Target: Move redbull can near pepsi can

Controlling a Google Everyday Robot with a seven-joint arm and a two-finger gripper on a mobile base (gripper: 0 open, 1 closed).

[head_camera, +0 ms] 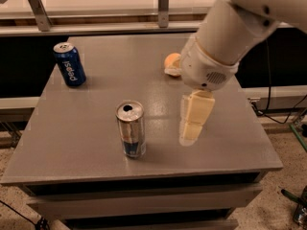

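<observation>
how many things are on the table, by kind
cans: 2, the redbull can and the pepsi can
orange: 1, partly behind the arm
total: 3
The gripper hovers over the table, right of the redbull can.

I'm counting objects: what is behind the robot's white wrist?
A round orange fruit, its right side covered by the wrist. The cream gripper hangs below, right of the slim silver redbull can.
</observation>
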